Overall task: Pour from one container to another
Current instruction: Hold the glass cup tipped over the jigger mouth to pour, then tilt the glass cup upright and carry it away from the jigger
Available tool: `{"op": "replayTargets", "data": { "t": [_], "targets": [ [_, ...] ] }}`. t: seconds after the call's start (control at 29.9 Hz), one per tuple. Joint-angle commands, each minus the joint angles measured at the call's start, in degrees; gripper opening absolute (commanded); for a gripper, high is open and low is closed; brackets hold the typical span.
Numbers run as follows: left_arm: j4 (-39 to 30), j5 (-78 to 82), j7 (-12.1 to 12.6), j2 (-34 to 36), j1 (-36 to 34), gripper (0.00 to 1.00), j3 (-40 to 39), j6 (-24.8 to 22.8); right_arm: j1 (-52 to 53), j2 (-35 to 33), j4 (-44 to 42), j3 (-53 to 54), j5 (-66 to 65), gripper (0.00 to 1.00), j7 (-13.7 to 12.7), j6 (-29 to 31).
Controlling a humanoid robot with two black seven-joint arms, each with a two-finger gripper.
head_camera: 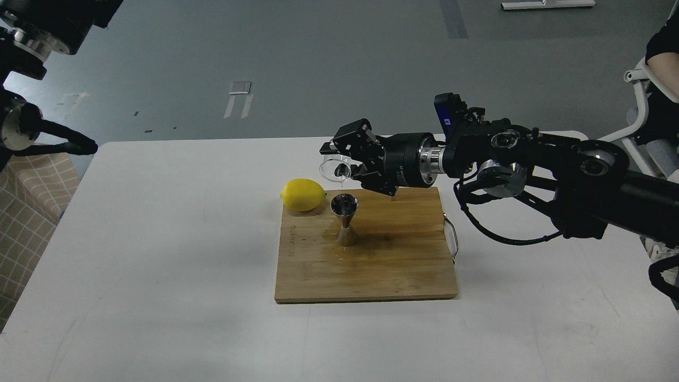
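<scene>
The clear glass tumbler (334, 167) hangs tipped on its side, mouth facing down and toward the front, just above and behind the steel jigger (345, 219). My right gripper (347, 159) is shut on the tumbler, reaching in from the right. The jigger stands upright on the wooden cutting board (371, 265), larger cone up, with a wet patch around its foot. My left arm stays at the far left edge; its gripper is out of view.
A yellow lemon (303, 194) lies at the board's back left corner, close to the jigger. The board has a metal handle (452, 240) on its right side. A checked cloth (26, 212) sits beyond the white table's (159, 265) left edge.
</scene>
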Motion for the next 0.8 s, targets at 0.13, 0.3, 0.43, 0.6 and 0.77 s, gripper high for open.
{"op": "replayTargets", "data": {
  "t": [0.13, 0.3, 0.43, 0.6, 0.77],
  "targets": [
    [0.0, 0.0, 0.0, 0.0, 0.0, 0.97, 0.0, 0.0, -0.3, -1.4, -0.1, 1.0, 5.8, 0.42, -0.4, 0.7],
    [0.0, 0.0, 0.0, 0.0, 0.0, 0.97, 0.1, 0.0, -0.9, -2.7, 0.1, 1.9, 8.7, 0.42, -0.5, 0.8],
    [0.0, 0.0, 0.0, 0.0, 0.0, 0.97, 0.1, 0.0, -1.1, -3.5, -0.1, 2.7, 11.5, 0.42, -0.5, 0.8],
    [0.1, 0.0, 0.0, 0.0, 0.0, 0.97, 0.1, 0.0, -3.7, -3.8, -0.3, 5.9, 16.0, 0.42, -0.9, 0.6],
    [0.1, 0.0, 0.0, 0.1, 0.0, 0.97, 0.1, 0.0, -9.2, -5.8, -0.1, 11.8, 20.4, 0.42, -0.9, 0.6]
  ]
}}
